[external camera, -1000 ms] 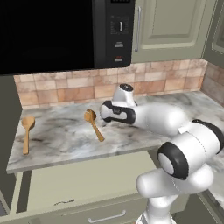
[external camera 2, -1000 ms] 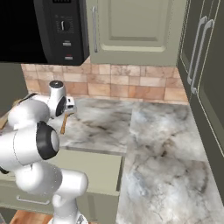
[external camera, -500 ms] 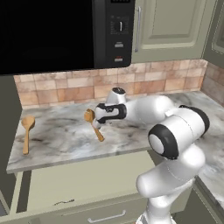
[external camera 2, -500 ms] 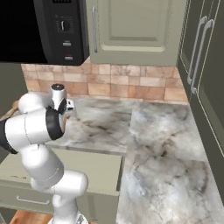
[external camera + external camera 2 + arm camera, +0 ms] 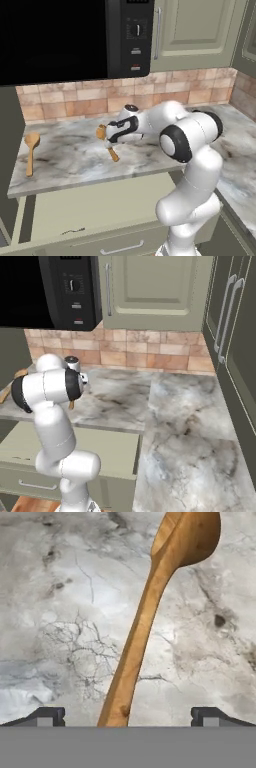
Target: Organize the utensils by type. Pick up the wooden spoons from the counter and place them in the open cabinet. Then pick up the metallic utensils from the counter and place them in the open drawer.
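The gripper [image 5: 125,717] hangs wide open over a wooden spoon [image 5: 150,617] lying flat on the counter [image 5: 75,155], gripping nothing. A second wooden spoon [image 5: 31,150] lies toward nine o'clock, well apart, near the counter's end.

We see a black microwave [image 5: 75,40] mounted above the backsplash, its control panel with a round dial [image 5: 75,286] and small buttons on its right side. Just beside it on the right hangs a closed grey-green wall cabinet door [image 5: 155,291] with a slim vertical handle. A tall cabinet [image 5: 235,346] with two long bar handles stands at the far right. Brown tiles [image 5: 75,102] line the wall.
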You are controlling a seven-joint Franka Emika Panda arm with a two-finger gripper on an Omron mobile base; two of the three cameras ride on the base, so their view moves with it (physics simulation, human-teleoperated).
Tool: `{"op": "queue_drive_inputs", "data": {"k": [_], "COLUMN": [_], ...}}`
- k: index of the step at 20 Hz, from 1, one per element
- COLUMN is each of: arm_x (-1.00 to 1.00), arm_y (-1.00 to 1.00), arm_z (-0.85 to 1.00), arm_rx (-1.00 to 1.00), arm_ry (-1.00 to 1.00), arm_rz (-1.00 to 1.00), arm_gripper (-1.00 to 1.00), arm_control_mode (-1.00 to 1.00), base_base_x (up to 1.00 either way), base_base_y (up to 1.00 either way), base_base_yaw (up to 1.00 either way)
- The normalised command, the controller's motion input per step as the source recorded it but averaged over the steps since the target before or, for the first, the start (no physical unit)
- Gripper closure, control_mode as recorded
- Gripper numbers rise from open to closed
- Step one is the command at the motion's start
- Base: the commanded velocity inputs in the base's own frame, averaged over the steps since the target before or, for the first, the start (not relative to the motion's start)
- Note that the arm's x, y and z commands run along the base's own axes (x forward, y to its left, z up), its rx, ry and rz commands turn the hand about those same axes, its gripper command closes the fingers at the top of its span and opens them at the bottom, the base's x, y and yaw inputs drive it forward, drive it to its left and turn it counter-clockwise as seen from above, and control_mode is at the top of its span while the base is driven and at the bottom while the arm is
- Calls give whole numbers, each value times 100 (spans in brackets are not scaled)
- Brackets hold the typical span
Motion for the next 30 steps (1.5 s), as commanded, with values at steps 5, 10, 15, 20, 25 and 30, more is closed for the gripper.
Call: {"op": "queue_drive_inputs", "data": {"k": [5,10,15,20,25,30], "arm_x": [53,48,44,38,21,1], "arm_y": [32,16,0,2,10,12], "arm_z": [-26,-36,-40,-33,-39,-40], "arm_rx": [0,0,0,-1,-2,-1], "arm_ry": [1,5,3,2,2,0], "arm_rz": [0,0,0,0,0,0], "arm_gripper": [-100,-100,-100,-100,-100,100], "arm_control_mode": [-100,-100,-100,-100,-100,-100], "base_base_x": [0,0,0,0,0,0], "base_base_y": [0,0,0,0,0,0], "base_base_yaw": [0,0,0,0,0,0]}}
